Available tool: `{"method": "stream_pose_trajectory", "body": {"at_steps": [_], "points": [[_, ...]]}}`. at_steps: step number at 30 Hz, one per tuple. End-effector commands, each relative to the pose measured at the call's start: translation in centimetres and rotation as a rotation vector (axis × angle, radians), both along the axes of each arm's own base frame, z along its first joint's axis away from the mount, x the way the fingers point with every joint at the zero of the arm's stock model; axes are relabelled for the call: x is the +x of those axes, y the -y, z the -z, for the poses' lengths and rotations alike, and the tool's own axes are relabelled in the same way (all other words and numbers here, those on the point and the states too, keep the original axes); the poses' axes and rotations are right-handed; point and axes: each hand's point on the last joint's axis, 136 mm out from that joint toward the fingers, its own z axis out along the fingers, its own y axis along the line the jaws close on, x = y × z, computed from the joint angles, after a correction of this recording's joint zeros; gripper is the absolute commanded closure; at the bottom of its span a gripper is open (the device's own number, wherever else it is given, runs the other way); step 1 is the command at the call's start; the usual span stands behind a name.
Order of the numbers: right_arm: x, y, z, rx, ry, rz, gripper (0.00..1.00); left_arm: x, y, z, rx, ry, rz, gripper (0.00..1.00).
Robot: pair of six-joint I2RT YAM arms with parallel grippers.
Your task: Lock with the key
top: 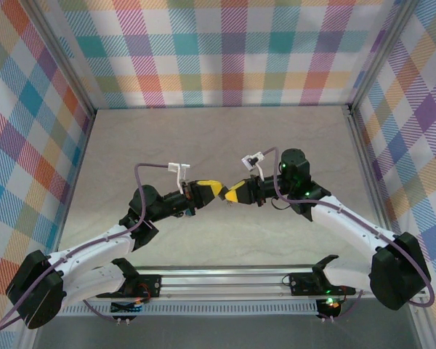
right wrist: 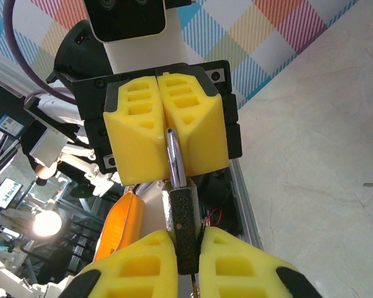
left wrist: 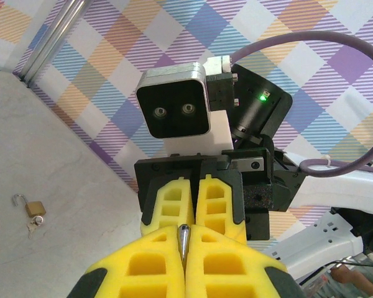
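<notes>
Two pincers shared the lock (right wrist: 185,217): the right pincer (right wrist: 188,243) clamped its dark body, the left pincer (left wrist: 184,248) pinched the shackle (right wrist: 174,158) just ahead; the actual locking seemingly remained.

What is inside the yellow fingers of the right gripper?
The right gripper clamps the lock by its dark body; the metal shackle reaches up into the shut left gripper. The fingers cover the body's lower end.
</notes>
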Motion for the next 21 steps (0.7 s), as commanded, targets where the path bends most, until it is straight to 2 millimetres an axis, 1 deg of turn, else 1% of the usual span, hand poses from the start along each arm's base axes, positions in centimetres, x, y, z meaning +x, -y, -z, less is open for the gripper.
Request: {"method": "stream_pose_trajectory", "body": {"at_steps": [1, 11, 13, 16, 18, 19, 21], "points": [[4.4, 0.9, -2.9, 0.061, 0.177, 0.230, 0.87, -4.8, 1.9, 3.0, 0.102, -0.047, 0.246, 1.00], [4.2, 1.0, -2.1, 0.051, 0.167, 0.233, 0.74, -4.2, 1.5, 2.8, 0.097, -0.042, 0.217, 1.00], [4.2, 1.1, -2.0, 0.049, 0.168, 0.235, 0.69, -4.1, 1.4, 2.8, 0.096, -0.041, 0.211, 1.00], [4.4, 1.2, -1.8, 0.037, 0.170, 0.258, 0.55, -3.8, 1.2, 2.8, 0.098, -0.042, 0.196, 1.00], [4.7, 1.6, -1.5, 0.022, 0.174, 0.297, 0.45, -3.4, 1.0, 3.2, 0.109, -0.051, 0.173, 1.00], [5.0, 1.8, -1.4, 0.014, 0.176, 0.324, 0.41, -3.2, 0.9, 3.3, 0.115, -0.056, 0.161, 1.00], [5.6, 2.3, -0.6, -0.018, 0.166, 0.389, 0.35, -2.3, 0.7, 3.6, 0.125, -0.068, 0.112, 1.00]]}}
